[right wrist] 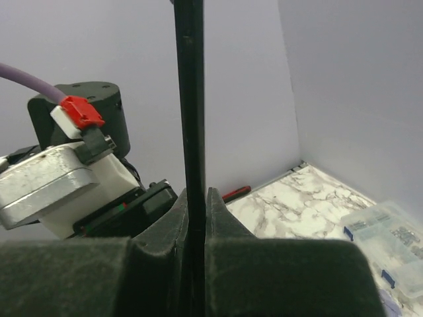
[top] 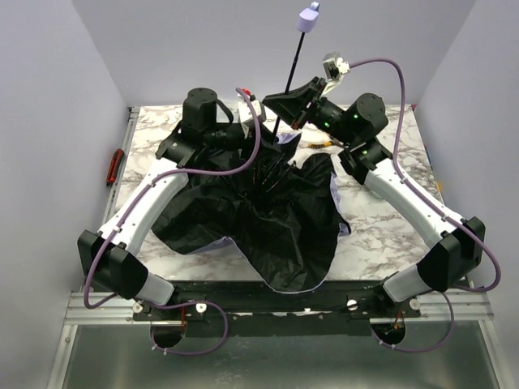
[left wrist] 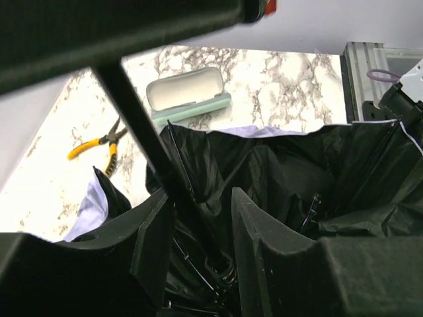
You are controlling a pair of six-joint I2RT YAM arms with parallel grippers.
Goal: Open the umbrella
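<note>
At the middle of the white marbled desk [top: 381, 223] lies the compact folding umbrella [top: 268, 215]. Its canopy is slumped black side up, with a pale lavender edge showing; it is half spread and not taut. Its thin black shaft [top: 290, 77] rises at a tilt toward the back wall, with the small lavender handle [top: 309, 16] at the top. The right gripper [right wrist: 193, 198] is clamped tight on that shaft above the canopy. The left gripper [left wrist: 201, 214] sits low among the ribs, part open astride the shaft and holding nothing. The step in hand looks like driving the runner: the left must close on it and push toward the crown while the right braces. Yellow-handled pliers [left wrist: 99, 146] and a pale green hinged case [left wrist: 188, 92] lie beyond the canopy.
</note>
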